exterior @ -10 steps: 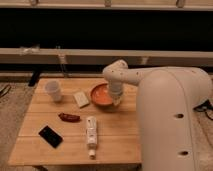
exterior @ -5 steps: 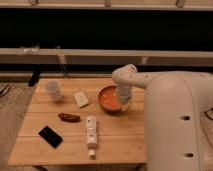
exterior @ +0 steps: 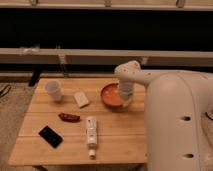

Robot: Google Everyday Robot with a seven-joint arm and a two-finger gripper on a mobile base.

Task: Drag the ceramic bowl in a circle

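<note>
A: Item, ceramic bowl [exterior: 111, 94]?
B: Far right of the bench [exterior: 120, 135], right of a white cup [exterior: 53, 90].
A: Gripper [exterior: 125, 101]?
B: Down at the bowl's right rim; how the jaws stand, cannot tell.
A: Others?
B: Black phone [exterior: 50, 136], white bottle [exterior: 91, 134].

Lab-like room: wooden table [exterior: 120, 137], dark window wall; end effector [exterior: 125, 101] at ceramic bowl [exterior: 110, 95].
</note>
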